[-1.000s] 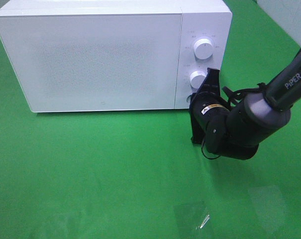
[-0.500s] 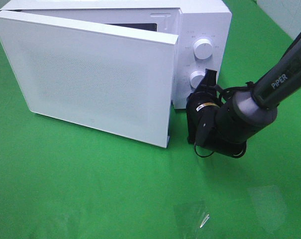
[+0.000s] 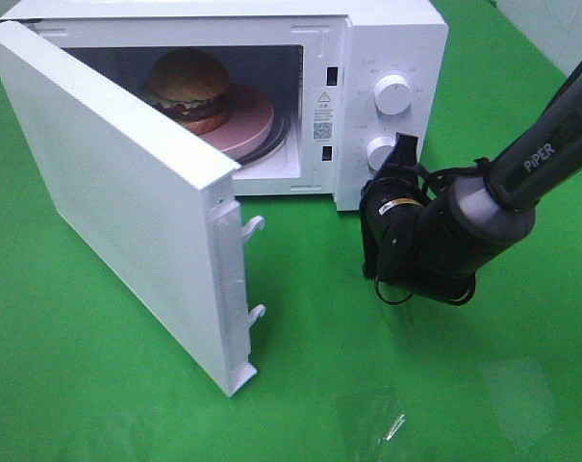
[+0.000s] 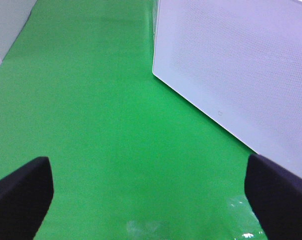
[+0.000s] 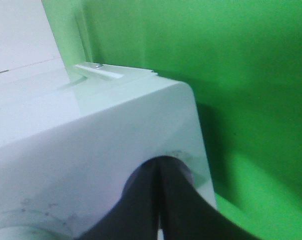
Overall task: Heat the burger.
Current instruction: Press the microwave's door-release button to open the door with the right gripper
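The burger (image 3: 188, 89), with a golden-brown bun, lettuce and a dark patty, sits on a pink round plate (image 3: 242, 123) inside the white microwave (image 3: 392, 38). The microwave door (image 3: 127, 192) stands wide open, swung out to the front left. My right gripper (image 3: 402, 146) is shut and empty, its tip at the control panel's lower corner below the lower knob (image 3: 381, 151). In the right wrist view the shut fingers (image 5: 159, 195) press together against the white casing (image 5: 91, 145). My left gripper (image 4: 151, 200) is open and empty over green cloth. It is out of the exterior view.
The open door's latch hooks (image 3: 252, 226) stick out at its free edge. The door's outer face shows in the left wrist view (image 4: 240, 65). Green cloth (image 3: 98, 385) covers the table. A clear plastic scrap (image 3: 387, 423) lies at the front.
The microwave door has swung from shut to wide open, which uncovers the burger on its plate. The right gripper has shifted slightly left at the panel's lower corner.
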`<state>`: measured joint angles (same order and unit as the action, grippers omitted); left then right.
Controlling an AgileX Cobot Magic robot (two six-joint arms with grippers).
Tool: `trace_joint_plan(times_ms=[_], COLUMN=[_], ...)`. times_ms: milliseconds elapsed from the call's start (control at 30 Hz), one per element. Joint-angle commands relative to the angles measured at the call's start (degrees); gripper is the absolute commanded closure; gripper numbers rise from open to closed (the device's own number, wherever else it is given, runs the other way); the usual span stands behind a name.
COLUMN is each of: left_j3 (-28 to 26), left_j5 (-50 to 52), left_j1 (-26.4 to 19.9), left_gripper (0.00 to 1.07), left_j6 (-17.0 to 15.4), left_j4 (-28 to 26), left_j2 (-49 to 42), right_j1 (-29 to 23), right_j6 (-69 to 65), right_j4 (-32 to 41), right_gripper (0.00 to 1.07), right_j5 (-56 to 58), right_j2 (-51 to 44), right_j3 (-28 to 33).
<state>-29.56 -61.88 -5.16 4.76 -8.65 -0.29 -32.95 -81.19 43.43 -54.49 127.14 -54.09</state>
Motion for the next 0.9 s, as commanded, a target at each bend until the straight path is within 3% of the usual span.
trace_joint_plan(times_ms=[33, 333, 767, 900], left_j3=[-0.06, -0.06, -0.06, -0.06], left_j5=[0.74, 0.74, 0.74, 0.74], left_j1=[-0.11, -0.11, -0.11, -0.11], left_gripper=[0.08, 0.08, 0.08, 0.08], left_j6=[0.0, 0.0, 0.0, 0.0], left_j4=[0.0, 0.0, 0.0, 0.0], left_j2=[-0.86, -0.86, -0.86, -0.86], right_j1=[2.92, 2.81, 2.75, 2.75], right_j6=[2.01, 2.01, 1.38, 1.26], right_j4=[-6.42, -7.33, -14.38, -19.37], right_gripper=[1.07, 1.07, 1.07, 1.07], right_j5=[-24.69, -22.17, -8.82, 1.55], right_j2=[-0.29, -0.29, -5.67, -9.57], right_j3=[-5.73, -5.56, 3.9, 7.73])
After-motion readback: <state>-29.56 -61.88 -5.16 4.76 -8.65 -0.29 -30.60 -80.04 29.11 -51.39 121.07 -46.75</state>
